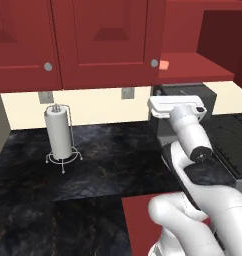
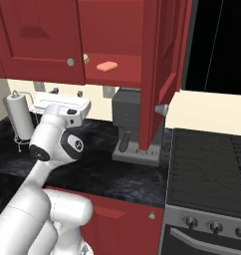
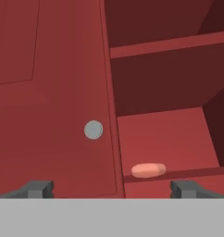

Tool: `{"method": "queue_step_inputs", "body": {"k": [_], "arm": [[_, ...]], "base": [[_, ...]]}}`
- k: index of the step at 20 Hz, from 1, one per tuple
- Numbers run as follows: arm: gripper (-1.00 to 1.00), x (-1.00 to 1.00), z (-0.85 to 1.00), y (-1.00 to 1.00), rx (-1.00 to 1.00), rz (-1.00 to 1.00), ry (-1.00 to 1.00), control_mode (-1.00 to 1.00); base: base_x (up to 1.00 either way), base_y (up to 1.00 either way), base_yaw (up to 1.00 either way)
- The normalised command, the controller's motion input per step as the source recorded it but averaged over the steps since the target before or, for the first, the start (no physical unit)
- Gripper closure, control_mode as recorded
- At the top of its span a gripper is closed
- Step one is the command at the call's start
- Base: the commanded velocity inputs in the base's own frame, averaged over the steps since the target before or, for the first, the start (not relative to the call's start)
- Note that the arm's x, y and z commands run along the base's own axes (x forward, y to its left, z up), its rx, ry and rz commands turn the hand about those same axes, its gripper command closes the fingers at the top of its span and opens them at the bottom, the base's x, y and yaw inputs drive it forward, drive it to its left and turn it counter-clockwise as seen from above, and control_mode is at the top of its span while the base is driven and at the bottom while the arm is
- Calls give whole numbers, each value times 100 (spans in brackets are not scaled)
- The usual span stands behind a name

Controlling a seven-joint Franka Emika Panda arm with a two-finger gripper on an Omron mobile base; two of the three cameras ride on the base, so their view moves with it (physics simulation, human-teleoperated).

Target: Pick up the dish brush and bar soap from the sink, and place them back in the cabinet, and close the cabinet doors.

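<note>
The salmon-orange bar soap [image 3: 148, 170] [image 2: 107, 65] [image 1: 164, 64] lies on the red shelf of the dark red cabinet [image 3: 169, 139], near its front edge. The left cabinet door [image 3: 49, 102] is shut, its silver knob [image 3: 93, 130] straight ahead of me. The right cabinet door [image 2: 157, 74] stands swung out. My gripper [image 3: 113, 190] is open and holds nothing, a little below and in front of the shelf. A small pale-yellow tip [image 2: 85, 58] peeks past the shut door's edge; I cannot tell whether it is the dish brush. The sink is out of view.
A paper towel holder [image 1: 59, 135] stands on the black counter [image 1: 108, 160] to the left. A grey coffee machine [image 2: 135, 129] sits under the open door, with the stove [image 2: 212, 164] to its right. A red panel [image 1: 143, 220] juts out near the base.
</note>
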Motion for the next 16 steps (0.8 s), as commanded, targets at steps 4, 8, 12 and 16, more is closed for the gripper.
{"method": "queue_step_inputs", "body": {"k": [4, 8, 12, 16], "arm": [[-100, -27, 22, -13, 0, 0, 5, -100], [-100, -23, 26, -10, 0, 0, 7, -100], [-100, -37, 44, -5, 0, 0, 5, -100], [-100, -31, 35, -20, 0, 1, 8, -100]], "base": [[0, 0, 0], [0, 0, 0], [0, 0, 0], [0, 0, 0]]}}
